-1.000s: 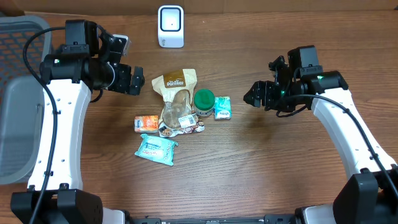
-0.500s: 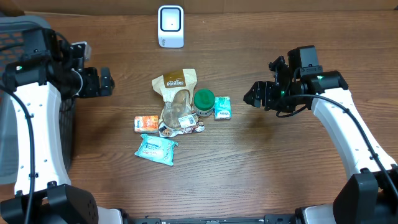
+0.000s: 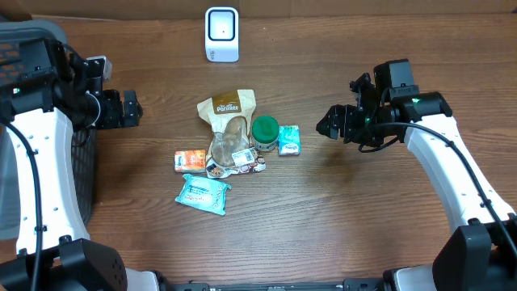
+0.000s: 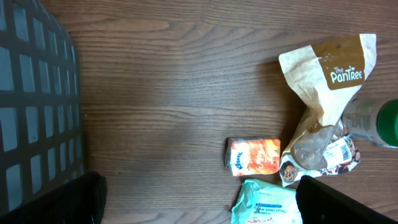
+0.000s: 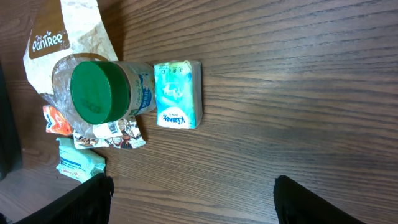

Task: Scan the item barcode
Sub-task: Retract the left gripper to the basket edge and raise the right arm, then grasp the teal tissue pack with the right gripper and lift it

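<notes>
- Nearest me lie the wipes point(image 3: 203, 193), a flat teal pack with a white label whose print is too small to read
- Just behind them is the orange box point(image 3: 191, 159), on its side, with white script I cannot make out
- The pouch point(image 3: 228, 113) is brown paper on top and crumpled clear film below; it reads "The PanTree", and a white barcode sticker point(image 4: 339, 149) shows on its lower end
- The jar point(image 3: 265, 129) has a green lid and a blue-and-white wrap, and leans against the pouch's right side
- The tissues point(image 3: 288, 140), a small teal pack, sit just beside the jar; their print is too small to read
- All five huddle mid-table point(image 3: 323, 210), between my claws and apart from both
- My left claw point(image 3: 132, 107) gapes wide and empty, left of the heap, near the basket point(image 4: 37, 93)
- My right claw point(image 3: 325, 124) is spread wide and holds nothing, right of the tissues
- Farthest off, the white scanner point(image 3: 221, 34) stands at the back edge, beyond the pouch
</notes>
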`<action>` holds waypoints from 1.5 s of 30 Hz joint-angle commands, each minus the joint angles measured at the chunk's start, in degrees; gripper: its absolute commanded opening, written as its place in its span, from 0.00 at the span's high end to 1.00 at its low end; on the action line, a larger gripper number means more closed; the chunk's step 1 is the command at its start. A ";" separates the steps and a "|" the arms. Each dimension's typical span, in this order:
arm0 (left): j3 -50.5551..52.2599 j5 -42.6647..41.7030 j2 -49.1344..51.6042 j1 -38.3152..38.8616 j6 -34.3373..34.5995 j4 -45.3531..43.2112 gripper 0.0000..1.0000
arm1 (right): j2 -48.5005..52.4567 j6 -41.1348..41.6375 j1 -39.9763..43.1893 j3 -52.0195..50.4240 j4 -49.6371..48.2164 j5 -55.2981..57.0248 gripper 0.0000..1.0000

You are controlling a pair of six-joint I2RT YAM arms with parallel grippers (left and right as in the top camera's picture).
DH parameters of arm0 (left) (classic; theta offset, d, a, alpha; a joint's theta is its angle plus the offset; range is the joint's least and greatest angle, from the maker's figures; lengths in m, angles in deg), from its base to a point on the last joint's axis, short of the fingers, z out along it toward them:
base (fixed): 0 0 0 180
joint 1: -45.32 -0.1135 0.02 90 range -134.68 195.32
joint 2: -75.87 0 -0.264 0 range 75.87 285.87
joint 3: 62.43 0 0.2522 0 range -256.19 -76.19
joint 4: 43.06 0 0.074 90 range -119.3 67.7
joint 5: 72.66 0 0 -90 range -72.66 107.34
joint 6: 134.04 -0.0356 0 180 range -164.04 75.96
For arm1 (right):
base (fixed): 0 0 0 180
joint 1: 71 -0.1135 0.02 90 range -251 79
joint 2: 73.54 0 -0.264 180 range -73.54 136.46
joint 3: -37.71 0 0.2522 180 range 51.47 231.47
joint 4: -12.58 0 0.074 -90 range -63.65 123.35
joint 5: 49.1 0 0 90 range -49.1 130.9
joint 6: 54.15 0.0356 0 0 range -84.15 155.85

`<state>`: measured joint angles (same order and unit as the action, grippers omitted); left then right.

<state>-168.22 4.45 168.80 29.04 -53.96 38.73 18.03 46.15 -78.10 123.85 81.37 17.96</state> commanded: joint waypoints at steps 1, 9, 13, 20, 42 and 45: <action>-1.03 -0.48 0.55 -0.22 -2.14 -0.20 0.01 | 0.20 0.13 0.39 0.33 -0.33 0.39 0.20; -1.03 1.22 0.55 -0.22 -2.10 -0.96 0.01 | 1.51 0.13 0.39 0.33 -1.27 0.39 0.20; -1.03 1.27 0.55 -0.22 -2.12 -0.94 0.01 | 3.26 0.13 0.39 0.33 -2.05 0.39 0.21; -1.03 1.27 0.55 -0.22 -2.12 -0.94 0.01 | 5.75 0.17 0.39 0.33 -5.49 0.22 0.25; -1.03 1.27 0.55 -0.22 -2.12 -0.94 0.00 | 15.32 3.43 -0.22 0.33 -15.47 -3.61 0.44; -1.03 1.27 0.55 -0.22 -2.12 -0.94 0.00 | 15.96 3.45 -1.33 0.33 -16.33 -3.72 0.48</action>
<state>-168.22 5.55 168.80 29.04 -55.00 38.01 33.09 49.43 -78.40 123.85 65.68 15.34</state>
